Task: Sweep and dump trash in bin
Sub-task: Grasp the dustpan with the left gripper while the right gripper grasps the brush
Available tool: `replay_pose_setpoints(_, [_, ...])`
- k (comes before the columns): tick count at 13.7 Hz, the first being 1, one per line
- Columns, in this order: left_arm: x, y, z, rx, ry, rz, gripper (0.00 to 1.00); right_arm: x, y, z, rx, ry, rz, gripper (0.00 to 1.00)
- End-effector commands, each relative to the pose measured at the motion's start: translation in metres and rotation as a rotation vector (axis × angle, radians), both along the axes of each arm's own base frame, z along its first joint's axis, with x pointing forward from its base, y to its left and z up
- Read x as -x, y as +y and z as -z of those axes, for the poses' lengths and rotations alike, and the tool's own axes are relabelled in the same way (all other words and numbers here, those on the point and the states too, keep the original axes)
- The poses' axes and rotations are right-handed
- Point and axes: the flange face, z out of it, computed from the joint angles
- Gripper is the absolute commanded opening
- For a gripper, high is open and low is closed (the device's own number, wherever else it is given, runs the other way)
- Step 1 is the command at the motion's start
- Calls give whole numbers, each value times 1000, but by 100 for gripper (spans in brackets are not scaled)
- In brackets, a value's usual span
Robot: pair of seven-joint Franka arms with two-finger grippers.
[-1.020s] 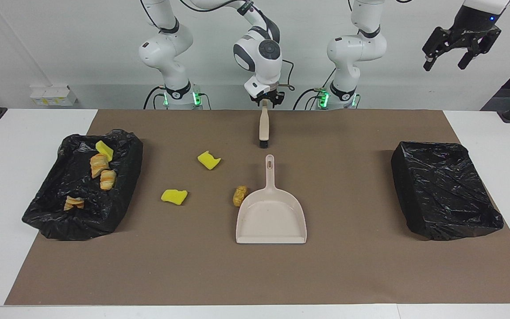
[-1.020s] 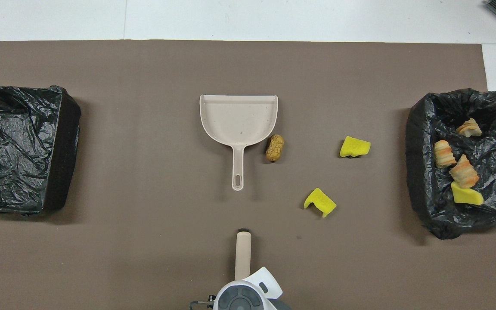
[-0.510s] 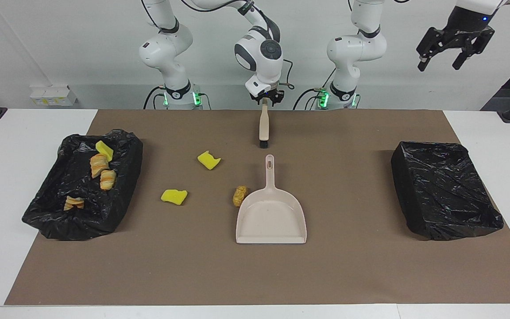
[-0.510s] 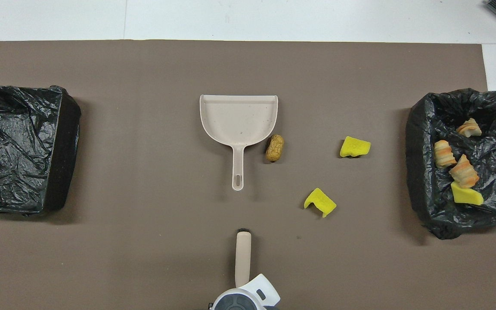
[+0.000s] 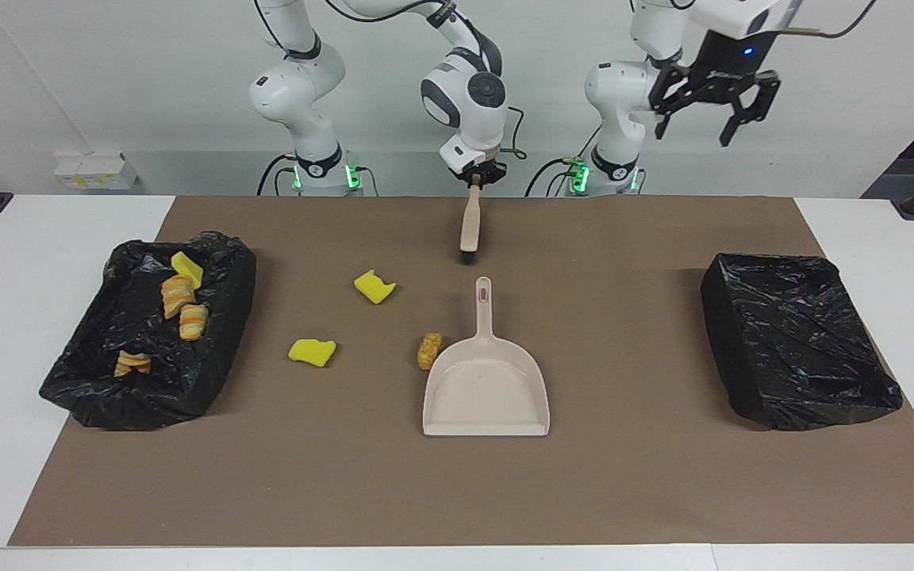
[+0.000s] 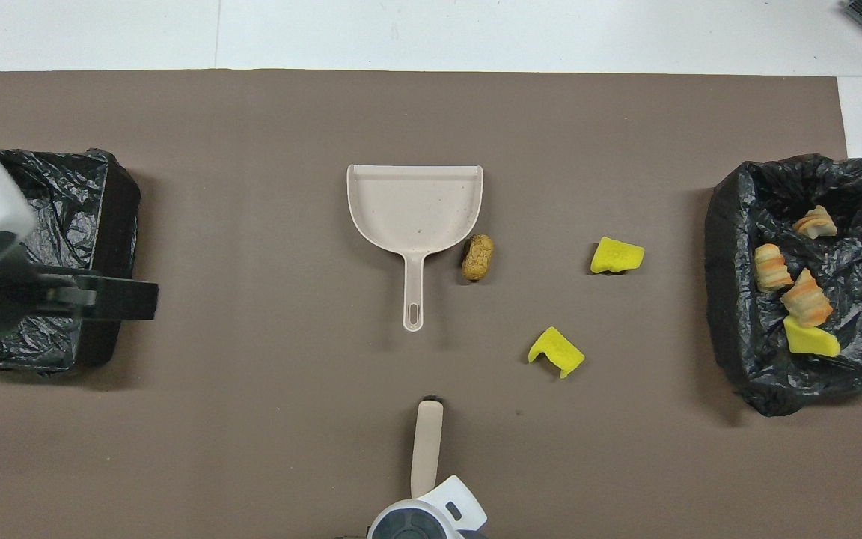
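My right gripper (image 5: pixel 474 179) is shut on the end of the beige brush's handle (image 5: pixel 470 226), which lies near the robots' edge of the mat (image 6: pixel 426 445). The beige dustpan (image 5: pixel 486 381) lies flat mid-mat, handle toward the robots (image 6: pixel 416 206). Loose trash lies on the mat. A brown lump (image 5: pixel 429 350) touches the dustpan's side (image 6: pixel 477 257). Two yellow chunks (image 5: pixel 374 286) (image 5: pixel 312 350) lie toward the right arm's end. My left gripper (image 5: pixel 693 131) hangs open high up, holding nothing. In the overhead view one of its fingers (image 6: pixel 113 299) shows over the bin (image 6: pixel 49 224) at the left arm's end.
A second black-lined bin (image 5: pixel 151 329) at the right arm's end holds several trash pieces. The brown mat (image 5: pixel 457 492) covers most of the white table. The bin (image 5: pixel 798 341) at the left arm's end shows only its black liner.
My right gripper has shut on the brush handle, and the brush has shifted slightly. My left gripper has swung in from outside the table's end to over the bin there.
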Motion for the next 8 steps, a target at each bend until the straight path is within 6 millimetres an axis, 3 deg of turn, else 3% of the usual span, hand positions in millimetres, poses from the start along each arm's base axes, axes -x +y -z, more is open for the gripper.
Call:
replay_pose_setpoints(1, [-10,-49,48,29,-10,-27,100,-43,-23,-7,-9,17,81,0])
replay_pose_setpoints(3, [-17,-98,92,23,15,-69,100,-72,-53,-26,-27,11,124,0])
replay_pose_setpoints(6, [-22,-156,139,27,7,-107,100,-109,-107,-46,-54,27,78,0])
replay_pose_setpoints(8, [-29,-193,190,-15,-1,-140,100,-131,-132,-61,-15,-3,39,0])
